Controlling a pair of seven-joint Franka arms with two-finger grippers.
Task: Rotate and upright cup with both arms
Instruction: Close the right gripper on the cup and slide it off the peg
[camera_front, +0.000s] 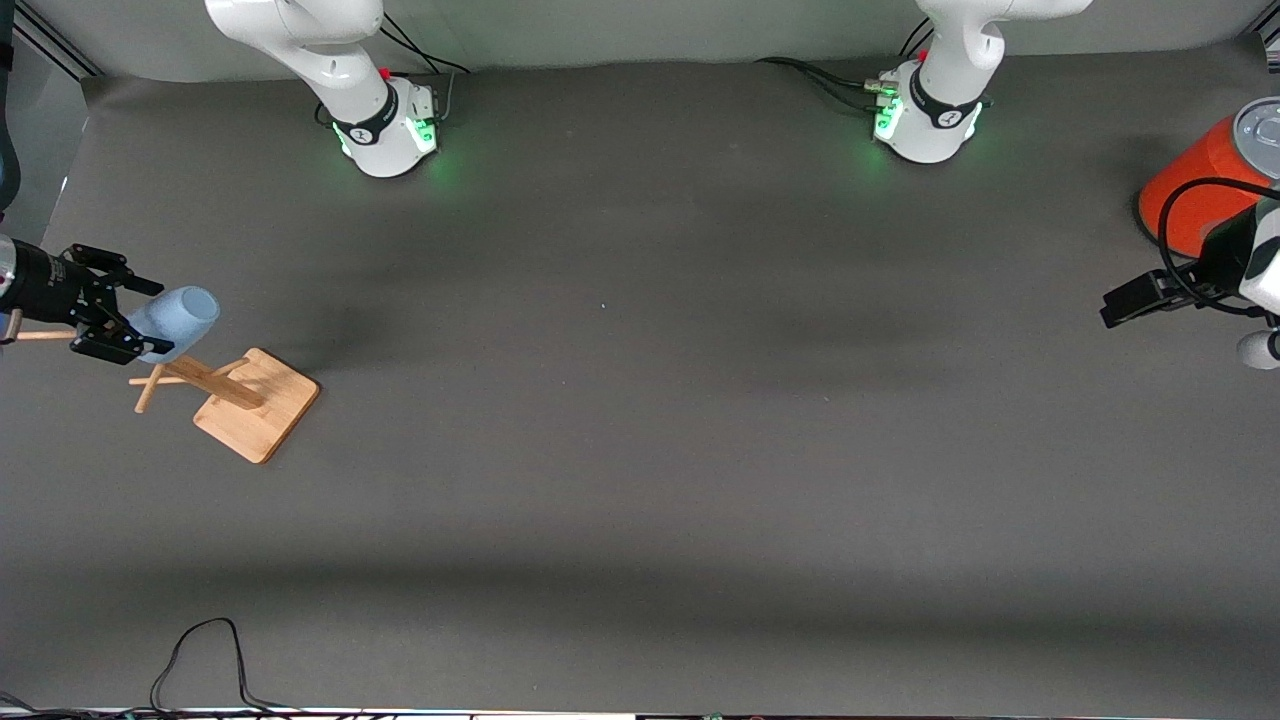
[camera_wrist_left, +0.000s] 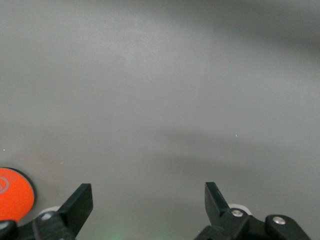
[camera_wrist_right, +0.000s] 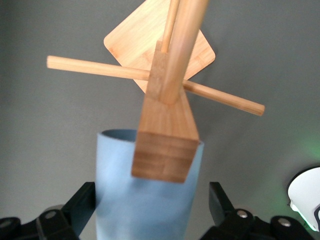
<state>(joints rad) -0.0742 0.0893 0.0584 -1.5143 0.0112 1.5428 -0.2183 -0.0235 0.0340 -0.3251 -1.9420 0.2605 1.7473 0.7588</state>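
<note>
The pale blue cup (camera_front: 180, 317) (camera_wrist_right: 120, 170) lies tilted up at the top of a wooden peg rack (camera_front: 258, 403) (camera_wrist_right: 172, 75), at the right arm's end of the table. Its open mouth points toward the rack's post. What carries the cup is hidden. My right gripper (camera_front: 150, 318) (camera_wrist_right: 152, 200) is open, one black finger on each side of the cup's body, with a gap showing at one finger. My left gripper (camera_front: 1112, 308) (camera_wrist_left: 148, 192) hangs open and holds nothing over bare table beside the orange can, at the left arm's end.
A large orange can (camera_front: 1195, 190) (camera_wrist_left: 15, 192) with a grey lid stands at the left arm's end of the table. The rack's pegs (camera_wrist_right: 90, 67) stick out sideways close to the cup. A black cable (camera_front: 200, 650) loops at the table edge nearest the front camera.
</note>
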